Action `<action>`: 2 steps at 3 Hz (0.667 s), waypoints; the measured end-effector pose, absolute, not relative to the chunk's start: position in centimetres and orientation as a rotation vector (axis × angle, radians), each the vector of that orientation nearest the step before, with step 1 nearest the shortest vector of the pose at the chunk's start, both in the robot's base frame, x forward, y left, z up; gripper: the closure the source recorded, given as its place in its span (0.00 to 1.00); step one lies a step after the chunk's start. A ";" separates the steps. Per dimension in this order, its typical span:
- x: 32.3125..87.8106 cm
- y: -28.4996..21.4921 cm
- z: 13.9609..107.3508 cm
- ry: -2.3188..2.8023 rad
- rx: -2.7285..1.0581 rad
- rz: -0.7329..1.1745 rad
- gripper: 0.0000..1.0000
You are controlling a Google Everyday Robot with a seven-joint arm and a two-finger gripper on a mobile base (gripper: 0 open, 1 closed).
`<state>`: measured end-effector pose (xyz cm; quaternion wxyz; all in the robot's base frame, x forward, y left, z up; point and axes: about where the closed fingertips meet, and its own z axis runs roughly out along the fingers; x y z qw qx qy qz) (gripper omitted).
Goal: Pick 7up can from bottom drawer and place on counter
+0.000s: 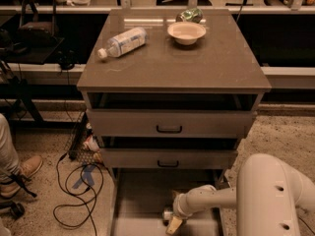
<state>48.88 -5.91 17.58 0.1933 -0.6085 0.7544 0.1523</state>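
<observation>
The bottom drawer [140,195] is pulled out at the foot of the cabinet and shows its flat grey floor. My gripper [173,222] reaches down into it from the right on the white arm [211,200], low over the floor near the front. A small silvery round end [167,214] shows right against the gripper's left side. It looks like the 7up can, and the rest of it is hidden. The counter [197,65] is the wide brown-grey top of the cabinet, far above the gripper.
On the counter lie a clear water bottle [121,42], a pale bowl [186,32] and a shiny green foil bag [190,14]. Two shut drawer fronts with black handles [169,129] overhang the open drawer. Cables [78,191], a wire basket [81,141] and a person's shoe [27,168] are at the left.
</observation>
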 end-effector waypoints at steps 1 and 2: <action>49.1 -6.4 13.5 2.105 -1.743 0.465 0.26; 49.4 -6.9 11.3 2.105 -1.770 0.485 0.49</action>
